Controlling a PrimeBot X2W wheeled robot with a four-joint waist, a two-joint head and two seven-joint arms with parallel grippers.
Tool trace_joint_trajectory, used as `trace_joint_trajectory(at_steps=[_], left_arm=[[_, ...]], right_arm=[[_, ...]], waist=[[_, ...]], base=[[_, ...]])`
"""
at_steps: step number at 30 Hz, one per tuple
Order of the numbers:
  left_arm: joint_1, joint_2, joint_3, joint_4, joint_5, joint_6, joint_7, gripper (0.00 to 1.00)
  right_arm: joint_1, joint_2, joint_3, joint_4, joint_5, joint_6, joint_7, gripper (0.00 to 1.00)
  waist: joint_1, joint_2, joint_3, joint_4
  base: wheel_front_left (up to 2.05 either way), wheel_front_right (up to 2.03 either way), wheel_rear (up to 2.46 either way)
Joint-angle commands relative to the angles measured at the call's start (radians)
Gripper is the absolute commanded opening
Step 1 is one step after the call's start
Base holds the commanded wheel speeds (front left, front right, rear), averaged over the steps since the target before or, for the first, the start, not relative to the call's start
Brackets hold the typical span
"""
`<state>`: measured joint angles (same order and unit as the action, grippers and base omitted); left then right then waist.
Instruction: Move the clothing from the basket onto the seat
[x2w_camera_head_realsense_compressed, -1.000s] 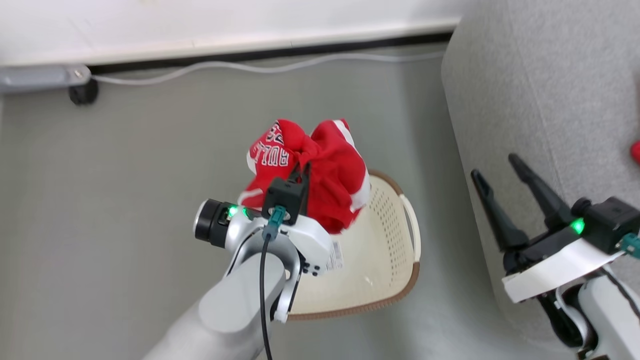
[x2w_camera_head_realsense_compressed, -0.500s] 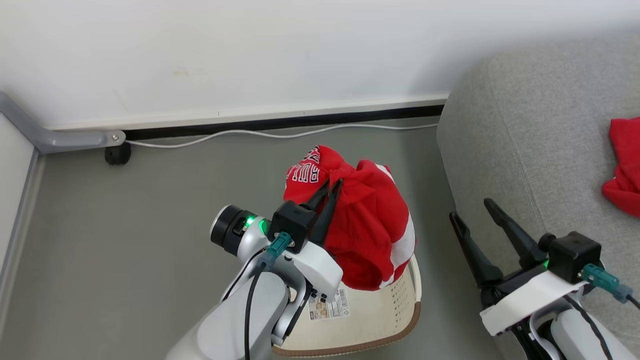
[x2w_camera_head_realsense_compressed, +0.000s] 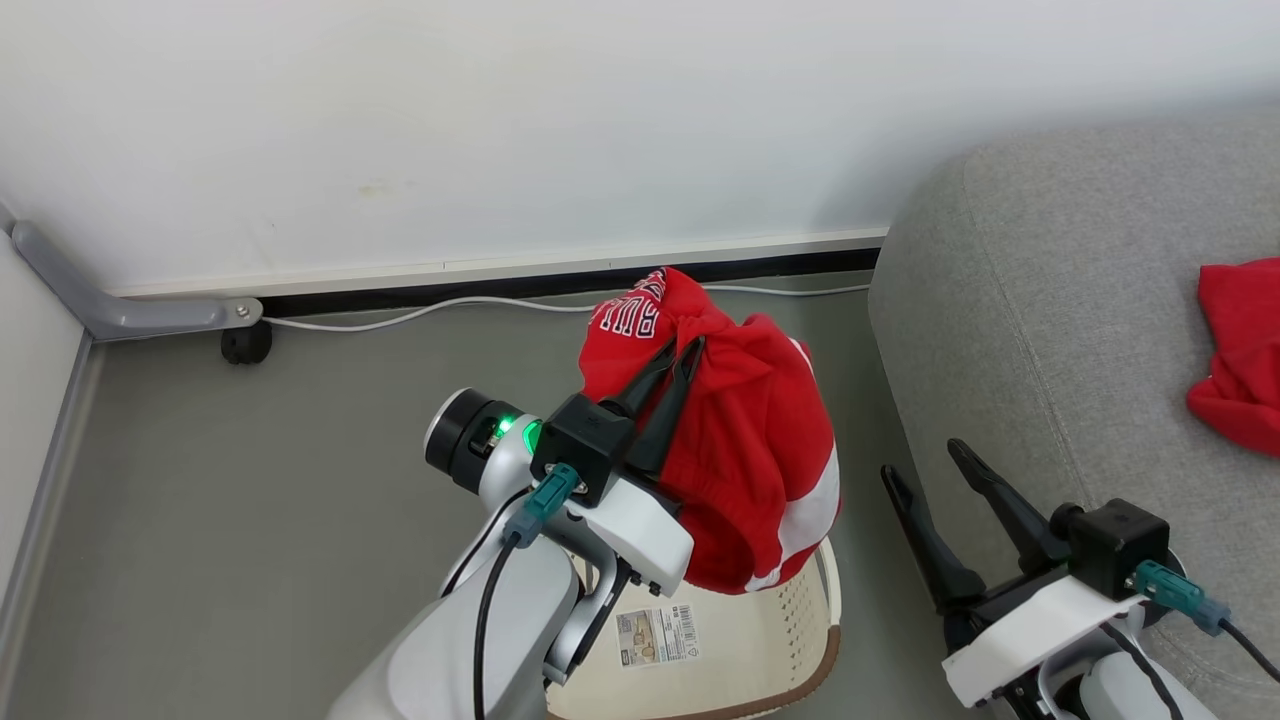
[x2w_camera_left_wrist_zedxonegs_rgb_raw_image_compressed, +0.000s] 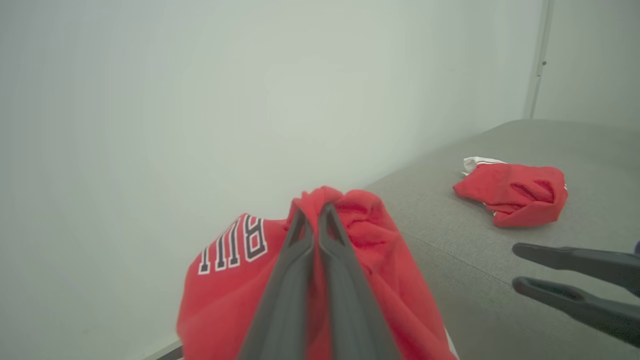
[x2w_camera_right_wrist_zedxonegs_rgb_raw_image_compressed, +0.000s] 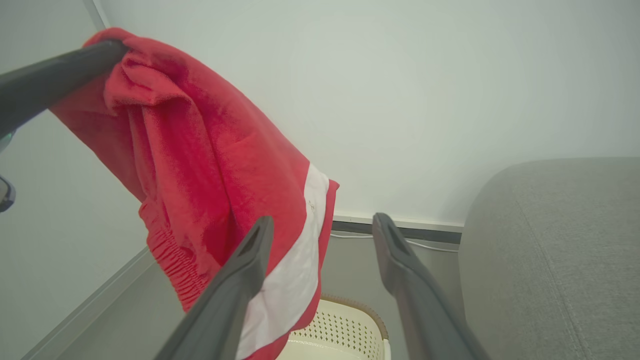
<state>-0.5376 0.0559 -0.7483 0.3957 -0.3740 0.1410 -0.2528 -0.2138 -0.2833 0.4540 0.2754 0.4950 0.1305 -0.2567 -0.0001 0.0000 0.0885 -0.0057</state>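
Observation:
My left gripper (x2w_camera_head_realsense_compressed: 685, 345) is shut on a bunched red garment (x2w_camera_head_realsense_compressed: 750, 450) with white trim and lettering, one piece of the clothing. It hangs in the air above the cream basket (x2w_camera_head_realsense_compressed: 810, 610), its lower hem near the basket's far rim. The left wrist view shows the closed fingertips (x2w_camera_left_wrist_zedxonegs_rgb_raw_image_compressed: 312, 210) pinching the red cloth (x2w_camera_left_wrist_zedxonegs_rgb_raw_image_compressed: 225, 300). My right gripper (x2w_camera_head_realsense_compressed: 920, 458) stands open and empty against the side of the grey seat (x2w_camera_head_realsense_compressed: 1050, 330), right of the basket. A second red garment (x2w_camera_head_realsense_compressed: 1235, 360) lies on the seat cushion (x2w_camera_left_wrist_zedxonegs_rgb_raw_image_compressed: 450, 235).
A white wall with a dark baseboard runs behind. A white cable (x2w_camera_head_realsense_compressed: 400, 315) lies along it on the grey floor. A grey bracket with a black caster (x2w_camera_head_realsense_compressed: 245, 345) sits at the left. A paper label (x2w_camera_head_realsense_compressed: 655, 635) lies inside the basket.
The head camera has tilted up, so the whole picture shifted. My left gripper has raised the red garment higher above the basket. The right gripper stays open.

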Motion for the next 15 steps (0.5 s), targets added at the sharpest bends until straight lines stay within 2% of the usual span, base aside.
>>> trace_joint_trajectory(at_steps=[1, 6, 15], left_arm=[[-0.013, 0.013, 0.041, -0.034, 0.007, -0.003, -0.009, 0.00], [-0.015, 0.009, 0.043, -0.041, 0.013, -0.007, -0.009, 0.00], [-0.031, 0.000, 0.037, -0.048, 0.017, -0.010, -0.009, 0.00]], right_arm=[[0.000, -0.003, 0.013, -0.018, -0.004, 0.000, -0.005, 1.00], [-0.027, -0.001, 0.048, -0.051, -0.011, 0.000, -0.005, 1.00], [-0.138, -0.020, 0.120, -0.204, -0.055, 0.000, -0.005, 1.00]], waist=[[0.0001, 0.0000, 0.001, -0.002], [0.0001, 0.0000, 0.006, -0.004], [0.0001, 0.0000, 0.019, 0.002]], base=[[0.00, 0.00, 0.00], [0.00, 0.00, 0.00], [0.00, 0.00, 0.00]])
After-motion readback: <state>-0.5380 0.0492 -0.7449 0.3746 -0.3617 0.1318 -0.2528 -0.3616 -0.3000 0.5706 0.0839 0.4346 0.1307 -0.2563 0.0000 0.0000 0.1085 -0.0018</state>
